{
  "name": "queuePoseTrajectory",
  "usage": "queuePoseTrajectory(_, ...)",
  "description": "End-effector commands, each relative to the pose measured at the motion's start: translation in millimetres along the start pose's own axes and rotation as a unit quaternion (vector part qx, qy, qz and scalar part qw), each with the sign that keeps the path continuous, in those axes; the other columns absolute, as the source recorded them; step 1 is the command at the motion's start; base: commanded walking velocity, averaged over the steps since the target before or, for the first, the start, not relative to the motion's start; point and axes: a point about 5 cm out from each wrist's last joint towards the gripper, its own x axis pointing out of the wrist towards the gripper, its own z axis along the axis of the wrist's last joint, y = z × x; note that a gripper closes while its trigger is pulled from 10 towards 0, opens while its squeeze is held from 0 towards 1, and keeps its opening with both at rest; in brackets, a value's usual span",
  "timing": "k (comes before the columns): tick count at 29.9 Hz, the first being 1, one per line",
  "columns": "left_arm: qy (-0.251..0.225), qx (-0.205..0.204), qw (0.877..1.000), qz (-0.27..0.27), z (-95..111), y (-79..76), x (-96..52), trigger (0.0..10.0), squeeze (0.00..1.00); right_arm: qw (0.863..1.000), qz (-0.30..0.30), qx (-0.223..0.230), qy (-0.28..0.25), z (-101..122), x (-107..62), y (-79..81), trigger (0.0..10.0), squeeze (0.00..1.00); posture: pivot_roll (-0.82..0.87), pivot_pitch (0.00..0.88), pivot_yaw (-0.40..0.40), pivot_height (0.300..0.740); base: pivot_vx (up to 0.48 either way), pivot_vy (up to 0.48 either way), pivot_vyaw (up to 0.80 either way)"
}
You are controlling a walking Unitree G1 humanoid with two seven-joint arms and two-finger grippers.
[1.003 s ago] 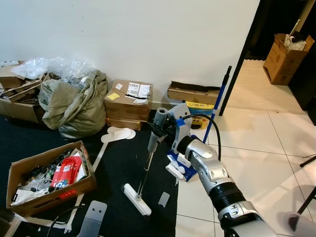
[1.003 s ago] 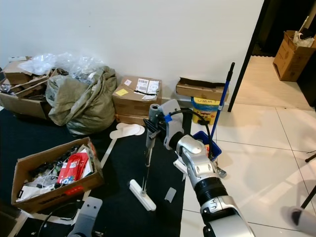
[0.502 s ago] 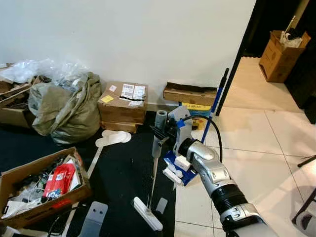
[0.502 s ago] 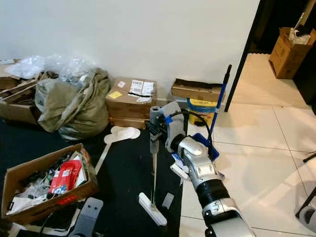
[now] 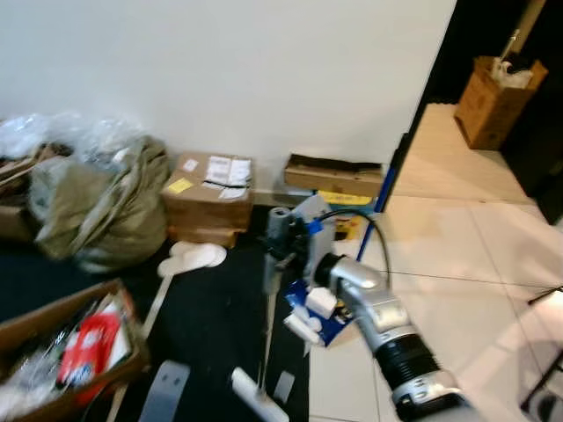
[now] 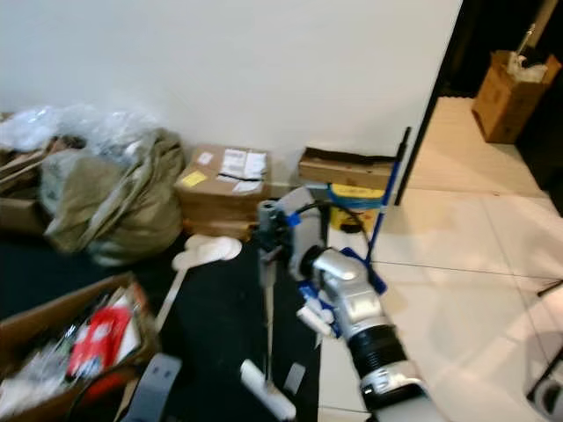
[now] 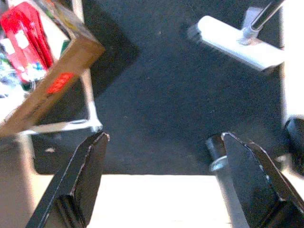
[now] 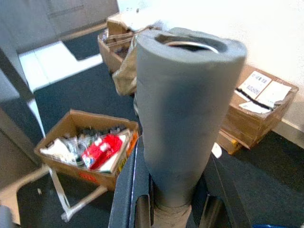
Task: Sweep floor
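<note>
My right gripper (image 5: 281, 248) is shut on the grey foam handle (image 5: 277, 221) of a broom, held out in front of me above the black carpet. The thin shaft runs almost straight down to the white broom head (image 5: 255, 403), which rests on the carpet near its edge. In the right wrist view the foam handle (image 8: 183, 118) stands between the two black fingers (image 8: 129, 190). My left gripper (image 7: 166, 185) hangs low and open over the carpet, with the broom head (image 7: 237, 40) ahead of it. A small grey scrap (image 5: 283, 384) lies beside the broom head.
A blue dustpan (image 5: 321, 321) with a blue pole (image 5: 387, 176) stands at the carpet's edge by the white tiles (image 5: 457, 290). Cardboard boxes (image 5: 207, 189), a grey-green sack (image 5: 97, 202) and white slippers (image 5: 193, 255) line the wall. An open box of clutter (image 5: 70, 352) sits near left.
The camera has swung and the picture is now blurred. The broom's shaft has gone from slanted to nearly upright, and its head has slid nearer to me along the carpet.
</note>
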Motion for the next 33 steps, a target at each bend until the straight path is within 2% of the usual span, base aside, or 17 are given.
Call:
queuePoseTrajectory(1,-0.006,0.008,1.0,-0.009,5.0,-4.5,1.2,10.0,0.0,1.0,-0.005,-0.001,-0.001,1.4,-7.9,-6.9,10.0,0.0,-0.07,0.042,0.019,0.74,0.409,0.0,0.0)
queuePoseTrajectory(8,-0.004,0.008,1.0,-0.01,3.7,-5.0,0.9,10.0,0.0,1.0,0.006,-0.001,0.005,-0.2,-8.2,-4.7,10.0,0.0,-0.07,0.042,0.019,0.74,0.412,0.0,0.0)
queuePoseTrajectory(14,0.0,0.002,1.0,-0.005,1.8,-4.6,0.6,10.0,0.0,0.999,0.025,-0.002,0.031,-5.5,-12.2,-1.3,10.0,0.0,-0.07,0.051,0.023,0.74,0.395,0.0,0.0)
queuePoseTrajectory(18,0.003,-0.009,1.0,0.0,0.8,-4.1,0.4,10.0,0.0,0.998,0.041,0.008,0.04,-7.5,-15.2,1.0,10.0,0.0,-0.08,0.051,0.022,0.74,0.0,0.0,0.0)
queuePoseTrajectory(22,0.006,0.001,1.0,-0.013,0.3,-7.1,0.4,10.0,0.0,0.997,0.066,0.036,0.037,-4.0,-19.5,3.3,10.0,0.0,-0.09,0.054,0.022,0.74,0.0,-0.163,0.0)
queuePoseTrajectory(24,0.008,0.009,1.0,-0.022,-0.5,-11.3,0.2,10.0,0.0,0.994,0.084,0.045,0.052,-5.3,-26.5,4.4,10.0,0.0,-0.09,0.061,0.02,0.74,0.0,-0.48,0.0)
queuePoseTrajectory(28,0.009,0.001,1.0,-0.022,-1.3,-13.7,-0.1,10.0,0.0,0.992,0.085,0.04,0.079,-10.9,-32.0,3.1,10.0,0.0,-0.09,0.067,0.018,0.74,0.0,-0.36,0.0)
queuePoseTrajectory(32,0.009,-0.002,1.0,-0.02,-2.0,-15.5,-0.4,10.0,0.0,0.991,0.072,0.055,0.102,-17.1,-33.6,1.3,10.0,0.0,-0.09,0.079,0.016,0.74,0.0,0.0,0.0)
queuePoseTrajectory(33,0.01,-0.003,1.0,-0.02,-2.6,-16.4,-0.5,10.0,0.0,0.989,0.073,0.071,0.106,-19.3,-32.9,4.6,10.0,0.0,-0.1,0.081,0.016,0.74,0.0,0.0,0.0)
